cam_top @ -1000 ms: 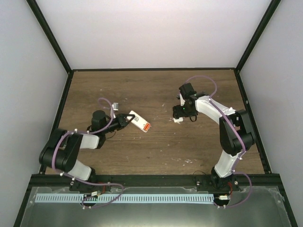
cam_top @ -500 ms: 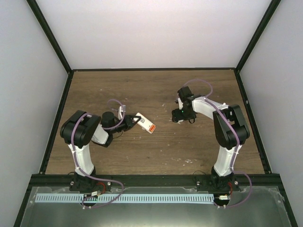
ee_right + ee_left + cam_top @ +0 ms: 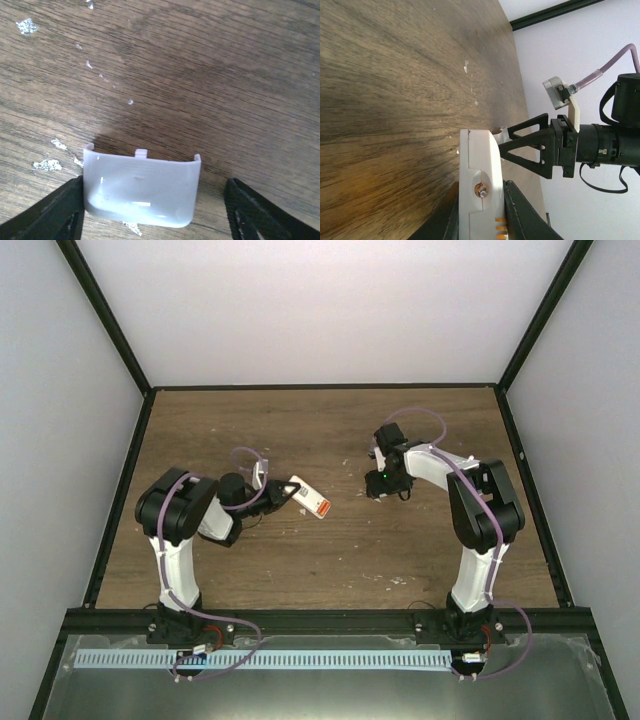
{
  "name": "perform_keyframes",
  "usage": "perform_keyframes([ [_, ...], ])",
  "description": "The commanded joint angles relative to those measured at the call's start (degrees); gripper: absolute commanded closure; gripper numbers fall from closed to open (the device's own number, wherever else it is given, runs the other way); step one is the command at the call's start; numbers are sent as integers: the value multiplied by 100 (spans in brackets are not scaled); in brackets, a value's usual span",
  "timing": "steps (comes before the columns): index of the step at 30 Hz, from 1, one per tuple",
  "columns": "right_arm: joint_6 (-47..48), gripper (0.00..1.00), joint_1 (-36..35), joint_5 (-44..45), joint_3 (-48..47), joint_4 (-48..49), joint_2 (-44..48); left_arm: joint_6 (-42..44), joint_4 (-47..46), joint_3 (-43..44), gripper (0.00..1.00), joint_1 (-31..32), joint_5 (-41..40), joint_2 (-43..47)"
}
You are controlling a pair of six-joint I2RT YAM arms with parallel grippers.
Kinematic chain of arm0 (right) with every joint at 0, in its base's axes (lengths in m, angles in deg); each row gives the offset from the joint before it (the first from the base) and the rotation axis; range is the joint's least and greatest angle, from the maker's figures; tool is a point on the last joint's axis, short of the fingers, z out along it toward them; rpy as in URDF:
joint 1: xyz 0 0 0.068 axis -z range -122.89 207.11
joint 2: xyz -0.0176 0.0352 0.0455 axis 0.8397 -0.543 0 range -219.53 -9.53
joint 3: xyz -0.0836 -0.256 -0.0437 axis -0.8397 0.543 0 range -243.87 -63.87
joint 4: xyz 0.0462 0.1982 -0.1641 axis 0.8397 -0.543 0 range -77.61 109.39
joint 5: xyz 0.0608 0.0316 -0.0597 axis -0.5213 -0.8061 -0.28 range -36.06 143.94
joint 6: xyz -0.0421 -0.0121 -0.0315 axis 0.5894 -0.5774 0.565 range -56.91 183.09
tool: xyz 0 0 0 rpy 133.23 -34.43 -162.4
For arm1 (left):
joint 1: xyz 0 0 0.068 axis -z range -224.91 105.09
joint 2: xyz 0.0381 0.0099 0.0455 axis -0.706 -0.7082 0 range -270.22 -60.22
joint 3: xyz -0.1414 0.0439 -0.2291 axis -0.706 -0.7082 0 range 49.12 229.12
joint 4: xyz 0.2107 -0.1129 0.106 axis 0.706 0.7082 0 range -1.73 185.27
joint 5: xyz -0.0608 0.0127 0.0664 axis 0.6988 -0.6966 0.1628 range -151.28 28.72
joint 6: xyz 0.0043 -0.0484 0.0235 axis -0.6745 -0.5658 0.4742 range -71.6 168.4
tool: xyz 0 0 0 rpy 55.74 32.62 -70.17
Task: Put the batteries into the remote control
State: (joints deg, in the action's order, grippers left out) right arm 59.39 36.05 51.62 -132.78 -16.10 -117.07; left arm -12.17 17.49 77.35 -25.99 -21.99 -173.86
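My left gripper (image 3: 277, 494) is shut on the white remote control (image 3: 303, 496) and holds it flat just above the table. In the left wrist view the remote (image 3: 479, 165) sits between the black fingers (image 3: 517, 212) of the left gripper (image 3: 481, 220). An orange-red patch (image 3: 320, 508) at the remote's far end looks like the batteries lying in its compartment. My right gripper (image 3: 380, 485) is open and low over the small white cover piece (image 3: 140, 190). In the right wrist view this gripper (image 3: 152, 212) straddles the cover, its right finger (image 3: 250, 210) well clear of it.
Small white crumbs (image 3: 47, 165) are scattered on the wooden table (image 3: 330, 430) around the cover. A black frame (image 3: 320, 387) edges the table, with white walls behind. The right arm's gripper (image 3: 540, 150) shows beyond the remote in the left wrist view.
My left arm has raised its elbow and carried the remote slightly to the right. My right gripper has lowered a little over the cover piece, which it now mostly hides in the top view.
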Motion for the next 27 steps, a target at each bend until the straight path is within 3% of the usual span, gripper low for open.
perform_keyframes([
  [1, 94, 40, 37, -110, -64, -43, -183, 253, -254, 132, 100, 25, 118, -123],
  [9, 380, 57, 39, -474, 5, 91, -1, 362, -232, 140, 100, 42, 221, -241],
  [17, 914, 60, -1, -1432, 173, 507, 631, 608, 41, 251, 100, 94, 479, -246],
  [27, 1529, 61, -712, -1998, 492, 943, 1000, 759, 340, 424, 100, 195, 639, -272],
])
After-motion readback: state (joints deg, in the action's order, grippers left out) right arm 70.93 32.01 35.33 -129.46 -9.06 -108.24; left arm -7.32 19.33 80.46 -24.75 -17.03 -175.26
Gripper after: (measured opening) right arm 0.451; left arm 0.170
